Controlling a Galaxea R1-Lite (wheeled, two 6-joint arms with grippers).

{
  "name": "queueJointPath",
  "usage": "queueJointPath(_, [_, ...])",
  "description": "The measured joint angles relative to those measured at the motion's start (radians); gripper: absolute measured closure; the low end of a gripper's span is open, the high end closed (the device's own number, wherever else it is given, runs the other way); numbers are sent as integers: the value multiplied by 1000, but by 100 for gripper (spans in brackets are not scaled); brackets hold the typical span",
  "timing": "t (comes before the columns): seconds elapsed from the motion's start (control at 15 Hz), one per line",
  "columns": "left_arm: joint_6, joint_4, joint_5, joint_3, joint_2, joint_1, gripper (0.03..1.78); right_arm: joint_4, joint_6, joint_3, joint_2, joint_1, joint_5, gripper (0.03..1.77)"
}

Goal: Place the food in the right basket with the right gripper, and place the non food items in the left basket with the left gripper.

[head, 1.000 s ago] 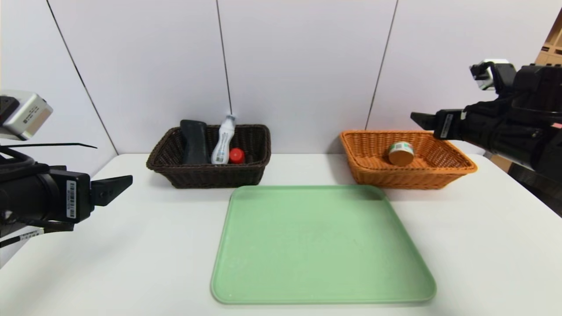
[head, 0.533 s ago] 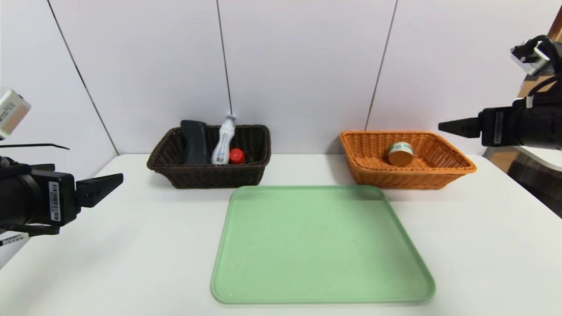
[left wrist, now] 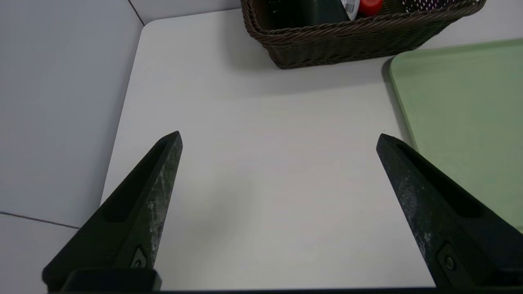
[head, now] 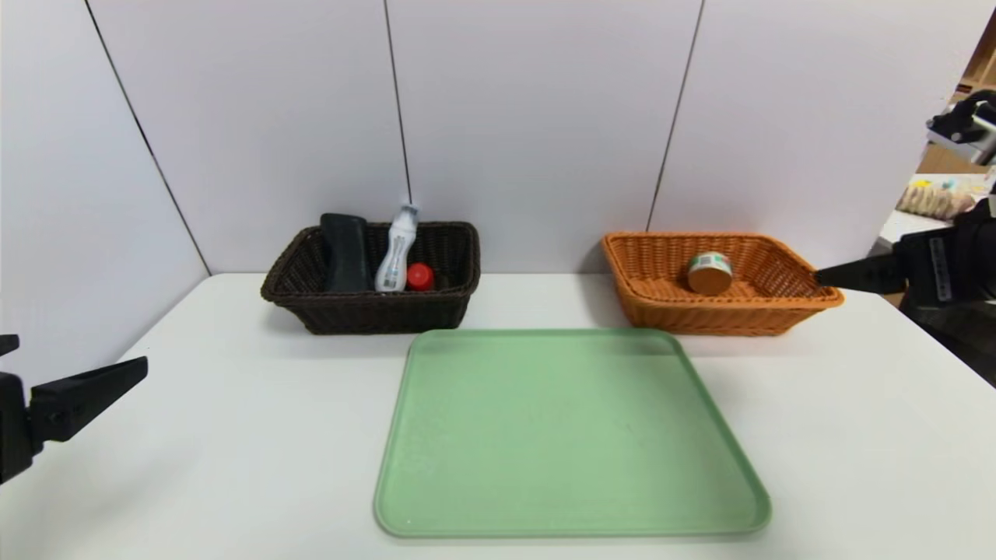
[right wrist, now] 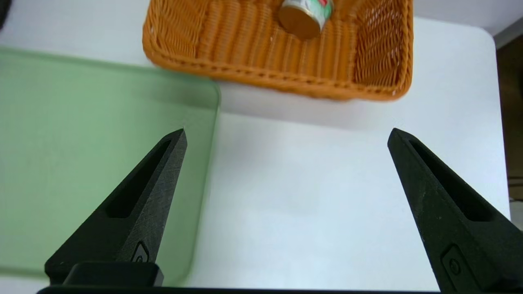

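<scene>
Tin can [head: 710,272]: on its side in orange basket [head: 786,302], near back wall.
Bottle [head: 395,249], black case [head: 345,253], red lump [head: 420,276]: in dark brown basket [head: 366,315], first two leaning on back wall.
Risk: can lies on side, may roll if basket knocked; leaning bottle may topple.
Right tool [right wrist: 286,136]: fingers spread, empty, beside orange basket.
Left tool [left wrist: 278,136]: fingers spread, empty, at surface's left edge.
Green tray [head: 572,435]: bare, between baskets and robot.
White surface [head: 233,435]; pale panelled wall behind.
</scene>
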Motion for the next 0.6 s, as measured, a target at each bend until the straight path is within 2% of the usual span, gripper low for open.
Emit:
queueJointPath(0.27, [-1, 88, -1, 1, -98, 14, 12, 202, -5, -2, -63, 3, 0, 11])
queueJointPath(0.6, [1, 93, -7, -1, -166, 113, 12, 212, -5, 64, -143, -9, -3, 11])
